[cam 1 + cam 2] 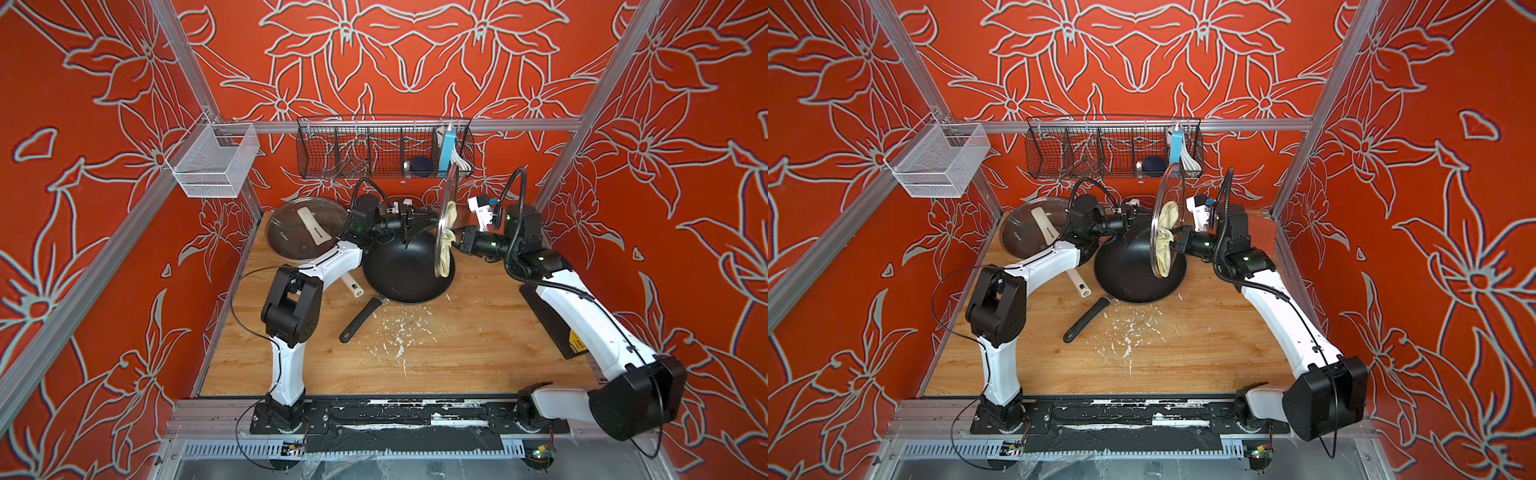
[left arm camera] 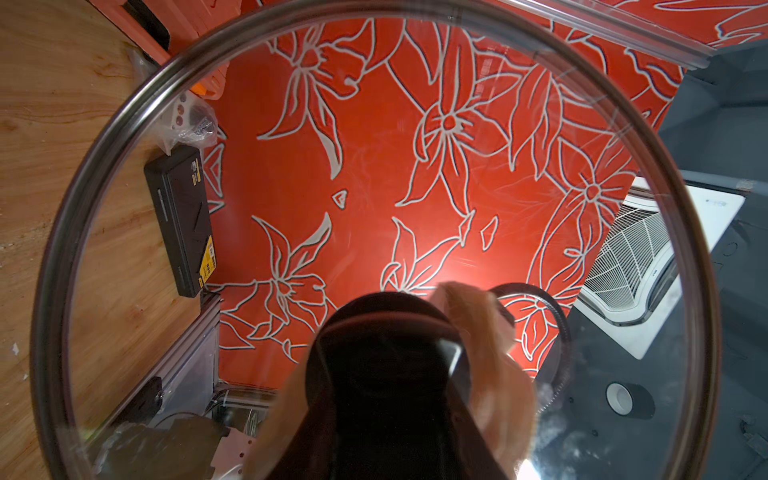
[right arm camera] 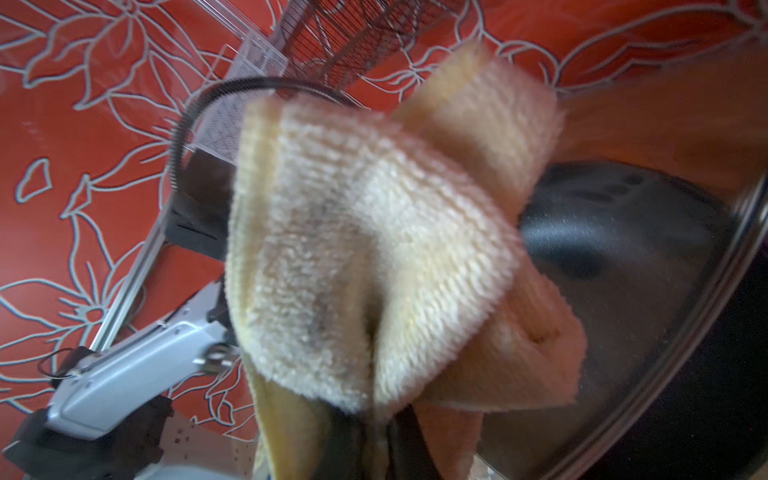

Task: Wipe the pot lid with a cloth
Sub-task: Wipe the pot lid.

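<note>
A: The left fingers (image 1: 422, 217) are closed on the knob of the pot lid (image 2: 374, 166), yes? The glass stands on edge, in the air above the black pan (image 1: 399, 270).
B: Yes. And the right fingers (image 1: 460, 245) are clamped on the cloth (image 3: 365, 249). It is bunched and lies against the face of the lid away from the knob, from the middle down to the lower rim.
A: What can go wrong from here?
B: I think the lid has only one hold, at the knob. If the cloth pushes too hard, or far from the centre, the glass may turn in the fingers, or slip out and drop on the pan.
A: And the cloth?
B: A loose end hangs down. If it catches the rim, it may be pulled out of the grip.
</note>
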Controlling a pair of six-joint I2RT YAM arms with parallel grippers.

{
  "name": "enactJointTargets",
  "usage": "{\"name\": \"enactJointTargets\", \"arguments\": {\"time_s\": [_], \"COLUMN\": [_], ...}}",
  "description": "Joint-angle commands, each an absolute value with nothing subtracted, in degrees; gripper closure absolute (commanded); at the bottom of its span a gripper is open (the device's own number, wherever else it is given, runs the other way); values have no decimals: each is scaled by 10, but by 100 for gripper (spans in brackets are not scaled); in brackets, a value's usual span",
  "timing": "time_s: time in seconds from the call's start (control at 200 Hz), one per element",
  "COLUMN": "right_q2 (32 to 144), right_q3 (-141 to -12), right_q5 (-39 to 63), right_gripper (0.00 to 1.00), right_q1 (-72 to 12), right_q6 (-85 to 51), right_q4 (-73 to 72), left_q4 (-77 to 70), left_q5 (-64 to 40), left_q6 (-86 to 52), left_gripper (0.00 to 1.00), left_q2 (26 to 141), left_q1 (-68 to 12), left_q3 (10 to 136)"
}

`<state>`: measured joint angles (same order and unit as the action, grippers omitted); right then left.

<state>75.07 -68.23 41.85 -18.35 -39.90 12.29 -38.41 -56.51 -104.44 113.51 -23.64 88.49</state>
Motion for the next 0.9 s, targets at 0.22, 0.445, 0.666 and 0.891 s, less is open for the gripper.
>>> {"name": "enactJointTargets", "arguments": {"time_s": [0.22, 0.445, 0.666, 0.891], "right_q2": [752, 759, 760, 725], "right_q3": [-738, -819, -777, -637], "right_q5": [456, 504, 479, 431], "right_gripper": [100, 100, 100, 100], "right_q1": [-189, -190, -191, -189], "right_q6": [-393, -425, -430, -422], "right_q4": [131, 89, 86, 80], "left_q4": [-482, -495, -504, -495], "left_q5": [-561, -558, -557, -556], "left_q6": [-1050, -1062, -1067, -1064], "left_gripper": [100, 100, 100, 100], "left_q2": [1086, 1100, 1101, 1098], "left_q1": [-240, -240, -240, -241], "left_q3": [907, 920, 923, 936]}}
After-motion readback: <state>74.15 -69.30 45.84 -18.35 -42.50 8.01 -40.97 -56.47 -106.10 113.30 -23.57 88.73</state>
